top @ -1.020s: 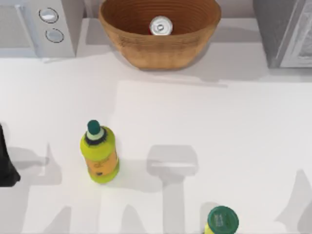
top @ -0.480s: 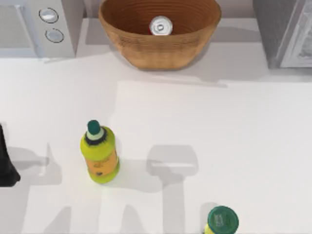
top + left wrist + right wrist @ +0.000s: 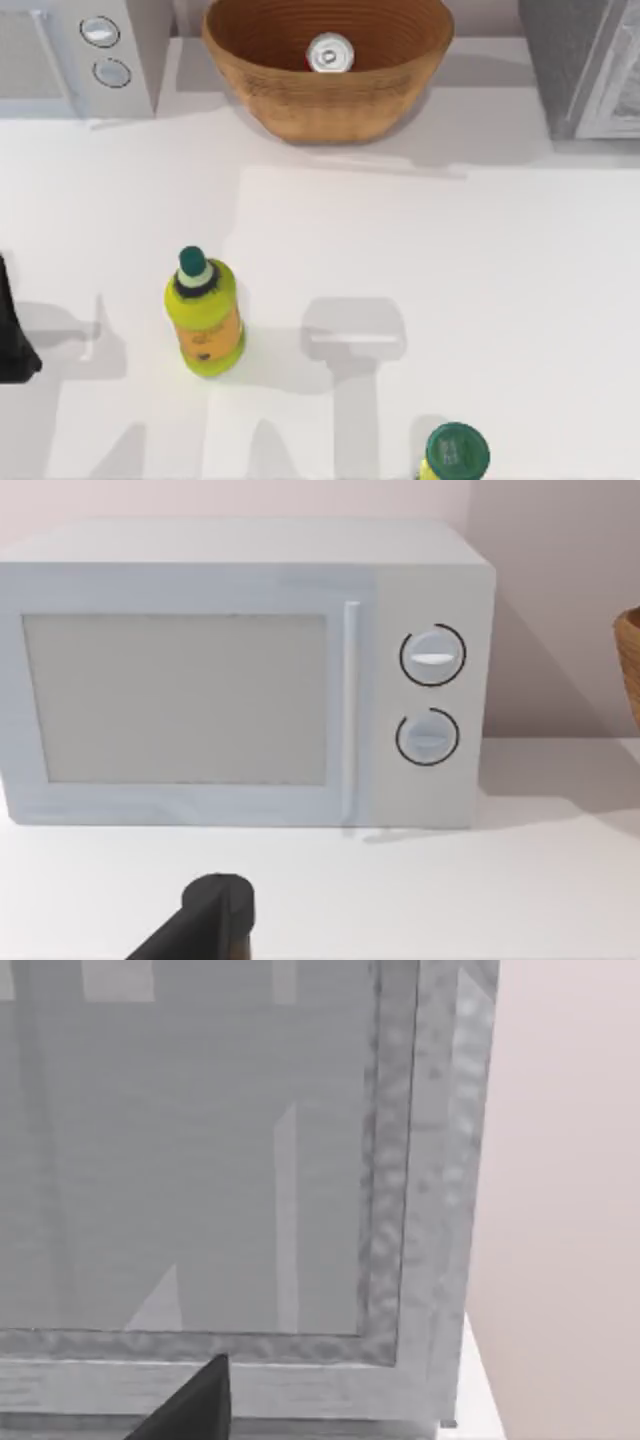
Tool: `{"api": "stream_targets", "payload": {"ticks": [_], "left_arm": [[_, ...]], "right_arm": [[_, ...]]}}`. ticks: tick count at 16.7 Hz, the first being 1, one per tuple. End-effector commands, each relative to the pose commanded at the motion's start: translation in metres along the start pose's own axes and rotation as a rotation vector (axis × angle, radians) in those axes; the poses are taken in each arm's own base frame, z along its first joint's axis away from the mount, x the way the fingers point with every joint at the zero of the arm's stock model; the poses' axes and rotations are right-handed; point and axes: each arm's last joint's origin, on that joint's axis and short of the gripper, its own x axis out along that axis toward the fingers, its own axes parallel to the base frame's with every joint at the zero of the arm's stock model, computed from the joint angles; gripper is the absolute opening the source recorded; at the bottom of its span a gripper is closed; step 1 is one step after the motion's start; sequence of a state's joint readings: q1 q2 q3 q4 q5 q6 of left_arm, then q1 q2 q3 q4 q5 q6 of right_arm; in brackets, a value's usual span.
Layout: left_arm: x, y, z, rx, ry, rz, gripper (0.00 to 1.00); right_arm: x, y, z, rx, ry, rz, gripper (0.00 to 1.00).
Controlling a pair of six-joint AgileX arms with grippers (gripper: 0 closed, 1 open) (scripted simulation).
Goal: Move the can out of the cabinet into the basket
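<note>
Only the right arm has moved since the earlier frames: can and bottles sit as before.

Left fingers [image 3: 215,920]: a dark tip low in the left wrist view, facing the white appliance [image 3: 240,675]; whether they are apart or together cannot be told. Arm parked at the worktop's 9 o'clock edge [image 3: 12,330] in the top view.

Right fingers [image 3: 195,1405]: a dark tip low in the right wrist view, close before the cabinet [image 3: 400,1210]; their spread cannot be told. They touch nothing.

Can [image 3: 330,53]: upright inside the basket [image 3: 330,105], silver top up, near the basket's middle, at the worktop's 12 o'clock. Judged as set there for the task, which looks complete.

Cabinet [image 3: 585,65]: at 1 to 2 o'clock, well apart from the basket; its inside is not visible from above.

Appliance with two knobs [image 3: 85,50]: at 11 o'clock.

Bottle [image 3: 203,315]: standing at 8 o'clock, apart from everything.

Second bottle [image 3: 455,452]: green cap at the 5 o'clock edge.

Worktop [image 3: 450,270]: white, carrying arm shadows near 6 o'clock.
</note>
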State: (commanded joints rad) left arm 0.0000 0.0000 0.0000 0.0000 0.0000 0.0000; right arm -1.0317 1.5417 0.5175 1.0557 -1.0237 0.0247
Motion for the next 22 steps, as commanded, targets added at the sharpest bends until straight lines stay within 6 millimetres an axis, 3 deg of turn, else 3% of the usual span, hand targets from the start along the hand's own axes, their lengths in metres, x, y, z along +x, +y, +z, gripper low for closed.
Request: {"api": "stream_targets", "payload": {"ticks": [4, 7, 9, 13, 16, 19, 22], "left_arm": [[0.000, 0.000, 0.000, 0.000, 0.000, 0.000, 1.00], [0.000, 0.000, 0.000, 0.000, 0.000, 0.000, 1.00], [0.000, 0.000, 0.000, 0.000, 0.000, 0.000, 1.00], [0.000, 0.000, 0.000, 0.000, 0.000, 0.000, 1.00], [0.000, 0.000, 0.000, 0.000, 0.000, 0.000, 1.00], [0.000, 0.000, 0.000, 0.000, 0.000, 0.000, 1.00], [0.000, 0.000, 0.000, 0.000, 0.000, 0.000, 1.00]], "right_arm": [[0.015, -0.035, 0.055, 0.005, 0.005, -0.002, 1.00], [0.022, -0.052, 0.115, 0.025, 0.016, -0.005, 1.00], [0.022, -0.053, 0.159, 0.038, 0.023, -0.006, 1.00], [0.012, -0.029, 0.245, 0.049, 0.029, -0.006, 1.00], [-0.001, 0.000, 0.294, 0.034, 0.019, -0.005, 1.00], [-0.011, 0.020, 0.320, 0.016, 0.008, -0.005, 1.00], [-0.012, 0.023, 0.323, 0.014, 0.006, -0.005, 1.00]]}}
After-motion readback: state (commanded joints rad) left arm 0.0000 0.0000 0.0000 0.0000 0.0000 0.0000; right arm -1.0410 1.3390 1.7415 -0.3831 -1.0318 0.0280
